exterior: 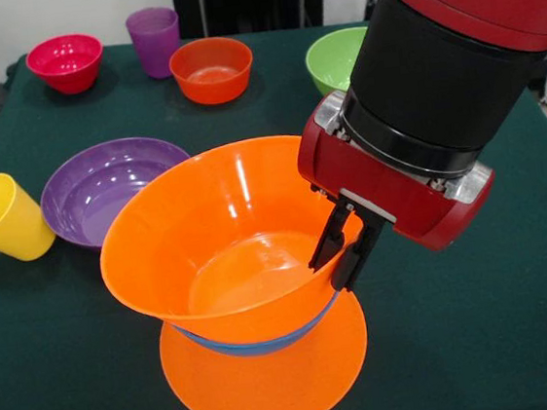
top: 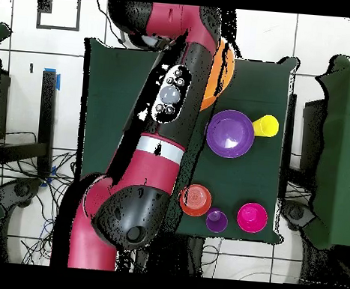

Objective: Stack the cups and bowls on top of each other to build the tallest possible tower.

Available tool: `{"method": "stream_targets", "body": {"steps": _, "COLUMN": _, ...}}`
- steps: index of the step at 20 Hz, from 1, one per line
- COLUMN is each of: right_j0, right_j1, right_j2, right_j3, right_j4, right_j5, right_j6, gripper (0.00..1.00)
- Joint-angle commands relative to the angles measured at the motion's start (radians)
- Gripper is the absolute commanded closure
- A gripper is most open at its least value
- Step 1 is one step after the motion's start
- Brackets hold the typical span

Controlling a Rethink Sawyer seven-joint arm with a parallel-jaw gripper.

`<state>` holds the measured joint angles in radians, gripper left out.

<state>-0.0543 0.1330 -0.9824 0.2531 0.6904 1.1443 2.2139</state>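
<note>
A: Tower [exterior: 244,296] mostly blocked overhead, only an orange sliver [top: 219,77] past the arm [top: 160,134]. Gripper not visible there at all. Green bowl [exterior: 332,60] half hidden behind the wrist in front view, missing overhead.

B: Blue bowl [exterior: 259,344] showing only as a thin band between the two orange pieces. Bottom orange piece a plate, flat on the table [exterior: 65,364]. Top orange bowl [exterior: 224,244] mouth up, tipped left and away from the camera, axis off vertical.

A: Gripper [exterior: 345,248] at the top bowl's right rim. Jaws nearly closed, narrow gap, fingers [exterior: 328,243] straddling the wall. Actual clamping hard to confirm, contact point hidden by the rim.

B: Tower at front centre of the table. Purple bowl [exterior: 110,188] just beside it on the left, yellow cup [exterior: 3,219] tilted against that. Pink-red bowl [exterior: 65,62], purple cup [exterior: 154,39], orange-red bowl [exterior: 211,69] along the far edge.
</note>
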Motion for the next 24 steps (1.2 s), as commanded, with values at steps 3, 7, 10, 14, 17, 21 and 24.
{"method": "stream_targets", "body": {"steps": 3, "right_j0": 0.007, "right_j1": 0.006, "right_j2": 0.043, "right_j3": 0.063, "right_j4": -0.008, "right_j5": -0.016, "right_j6": 0.212, "gripper": 1.0}}
{"method": "stream_targets", "body": {"steps": 7, "right_j0": 0.017, "right_j1": -0.009, "right_j2": 0.05, "right_j3": 0.083, "right_j4": -0.016, "right_j5": -0.008, "right_j6": 0.209, "gripper": 1.0}}
{"method": "stream_targets", "body": {"steps": 10, "right_j0": 0.02, "right_j1": -0.013, "right_j2": 0.052, "right_j3": 0.091, "right_j4": -0.016, "right_j5": 0.002, "right_j6": 0.208, "gripper": 1.0}}
{"method": "stream_targets", "body": {"steps": 14, "right_j0": 0.022, "right_j1": -0.006, "right_j2": 0.047, "right_j3": 0.091, "right_j4": -0.019, "right_j5": 0.008, "right_j6": 0.209, "gripper": 1.0}}
{"method": "stream_targets", "body": {"steps": 17, "right_j0": 0.027, "right_j1": -0.007, "right_j2": 0.038, "right_j3": 0.095, "right_j4": -0.022, "right_j5": 0.023, "right_j6": 0.218, "gripper": 1.0}}
{"method": "stream_targets", "body": {"steps": 21, "right_j0": 0.028, "right_j1": -0.004, "right_j2": 0.029, "right_j3": 0.092, "right_j4": -0.017, "right_j5": 0.051, "right_j6": 0.22, "gripper": 0.0}}
{"method": "stream_targets", "body": {"steps": 24, "right_j0": 0.023, "right_j1": 0.003, "right_j2": 0.01, "right_j3": 0.078, "right_j4": -0.009, "right_j5": 0.076, "right_j6": 0.231, "gripper": 0.0}}
